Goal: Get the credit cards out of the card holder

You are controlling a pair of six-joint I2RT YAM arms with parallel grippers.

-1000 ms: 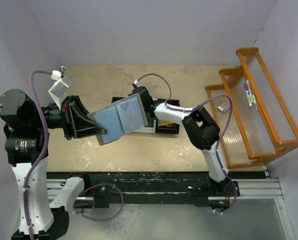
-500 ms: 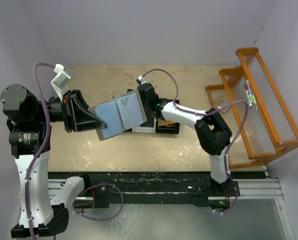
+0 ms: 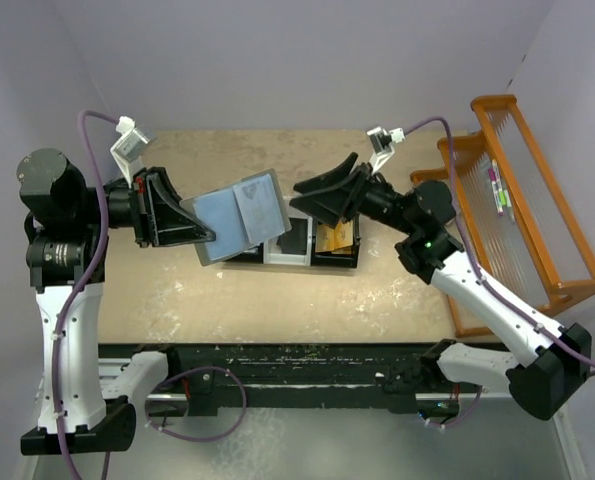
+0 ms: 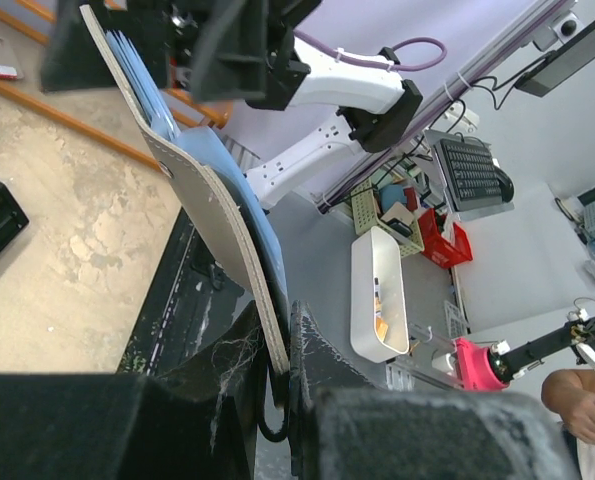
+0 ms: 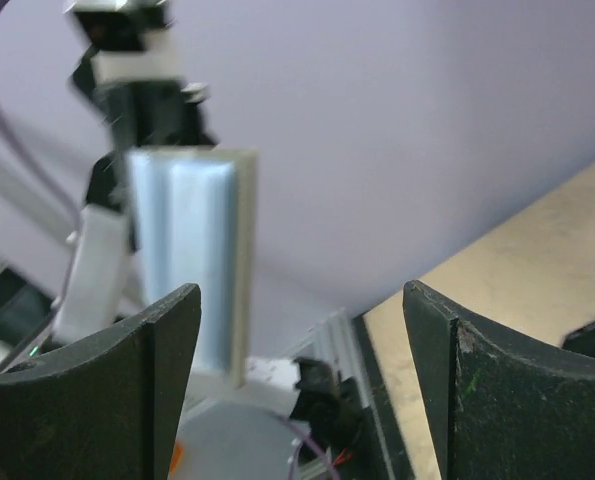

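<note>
**Right hand rises toward the wallet, empty**

A second ago our right hand was down at the tray, well below the flat blue-grey bifold card holder. Now that hand has come up and hangs well apart at the holder's 3 o'clock. Its fingers are spread wide, and the wrist view shows nothing between them.

Our left hand keeps pinching one edge of the card holder, which is open and tilted in the air above the black-and-white three-compartment bin tray on the sandy tabletop.

With the right arm out of the way, we can see a thin orange-gold card lying in the tray's right compartment, at the holder's 4 o'clock. We judge that one card is out and dropped. We cannot tell from these views whether more cards sit in the holder's lighter pocket panel. If any do, the right hand must go back in for another pull.
</note>
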